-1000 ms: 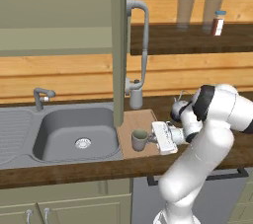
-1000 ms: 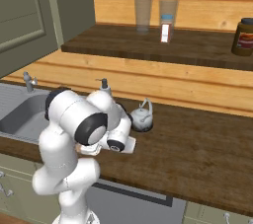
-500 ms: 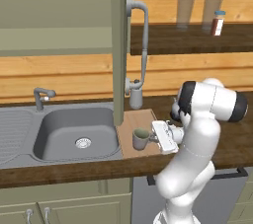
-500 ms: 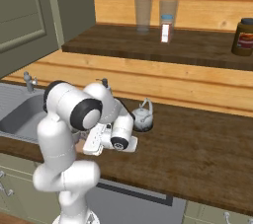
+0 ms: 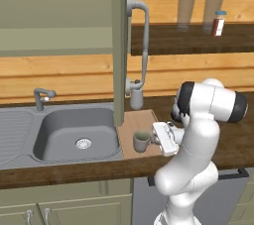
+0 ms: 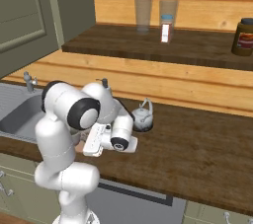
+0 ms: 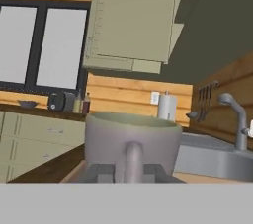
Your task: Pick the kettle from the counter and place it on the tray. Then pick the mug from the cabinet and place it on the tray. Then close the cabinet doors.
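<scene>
The mug is seen standing upright on the tray, just left of the gripper, its handle turned squarely toward the fingertips. Whether the jaws are shut on that handle cannot be told. A rigid, light, likely slick piece is judged, best taken by handle or rim.

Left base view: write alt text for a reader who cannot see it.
A small grey mug stands on a pale wooden tray right of the sink, with the white arm's gripper right beside it. An open olive-grey cabinet door with a long bar handle hangs above, edge-on, and a soap dispenser stands behind the tray.
</scene>
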